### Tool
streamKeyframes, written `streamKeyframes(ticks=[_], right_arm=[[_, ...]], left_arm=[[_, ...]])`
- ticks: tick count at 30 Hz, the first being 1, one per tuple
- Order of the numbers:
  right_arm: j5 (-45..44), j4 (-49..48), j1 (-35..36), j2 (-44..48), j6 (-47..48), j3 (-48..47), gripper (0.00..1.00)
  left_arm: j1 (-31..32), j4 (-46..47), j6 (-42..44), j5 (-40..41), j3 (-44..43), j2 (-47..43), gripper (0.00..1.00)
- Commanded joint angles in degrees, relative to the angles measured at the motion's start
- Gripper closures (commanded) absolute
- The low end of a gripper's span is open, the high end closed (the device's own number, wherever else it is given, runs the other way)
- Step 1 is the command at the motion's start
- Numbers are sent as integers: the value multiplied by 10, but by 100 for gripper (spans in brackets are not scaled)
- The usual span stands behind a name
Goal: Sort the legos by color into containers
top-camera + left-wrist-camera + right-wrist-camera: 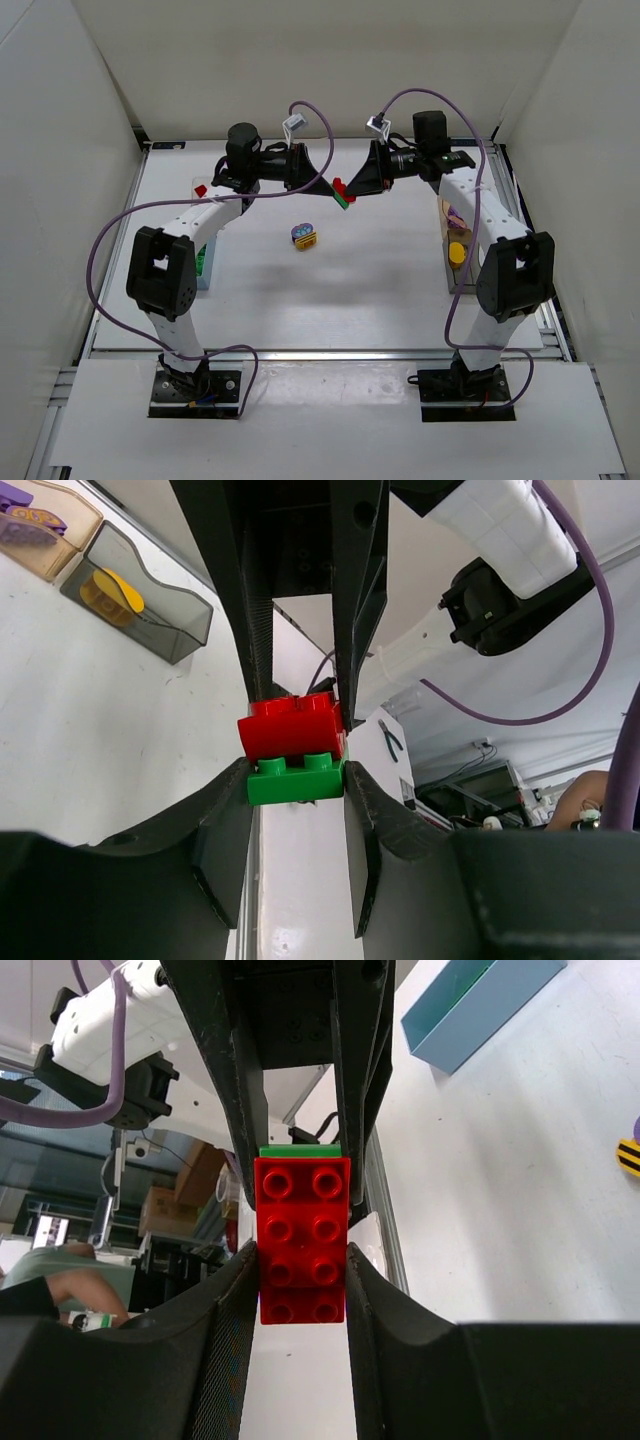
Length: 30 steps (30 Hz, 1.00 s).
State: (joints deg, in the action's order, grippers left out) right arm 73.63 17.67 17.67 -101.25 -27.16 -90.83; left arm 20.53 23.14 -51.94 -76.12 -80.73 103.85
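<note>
Above the middle of the table a red lego (339, 186) and a green lego (346, 200) hang stuck together between both grippers. My left gripper (297, 780) is shut on the green lego (295, 782). My right gripper (300, 1260) is shut on the red lego (302, 1245), which has eight studs; only a green sliver (300, 1149) of the other brick shows behind it. In the top view the left gripper (322, 182) and right gripper (358, 187) meet nose to nose. A purple and yellow lego stack (304, 235) lies on the table below them.
On the left stand a light blue container (205, 270) with a green lego and a clear container (198, 187) with a red one. On the right are a tan container (453, 214) holding purple legos and a dark smoky container (458, 262) holding a yellow one.
</note>
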Motion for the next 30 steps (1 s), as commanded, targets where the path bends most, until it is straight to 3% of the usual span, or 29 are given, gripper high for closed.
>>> streamKeyframes(ticks=[1, 7, 19, 27, 30], right_arm=[[-18, 43, 0, 4, 45, -35, 100], [-59, 82, -14, 21, 109, -41, 100], [-76, 92, -83, 42, 127, -45, 100], [-57, 86, -90, 48, 126, -26, 100], [-36, 94, -90, 44, 109, -36, 58]], left_arm=[[5, 4, 13, -11, 0, -15, 74], [4, 4, 18, -11, 60, -50, 75], [-29, -53, 64, 4, 182, -139, 76], [-40, -125, 125, 11, 193, -171, 77], [-39, -146, 146, 8, 182, -168, 76]])
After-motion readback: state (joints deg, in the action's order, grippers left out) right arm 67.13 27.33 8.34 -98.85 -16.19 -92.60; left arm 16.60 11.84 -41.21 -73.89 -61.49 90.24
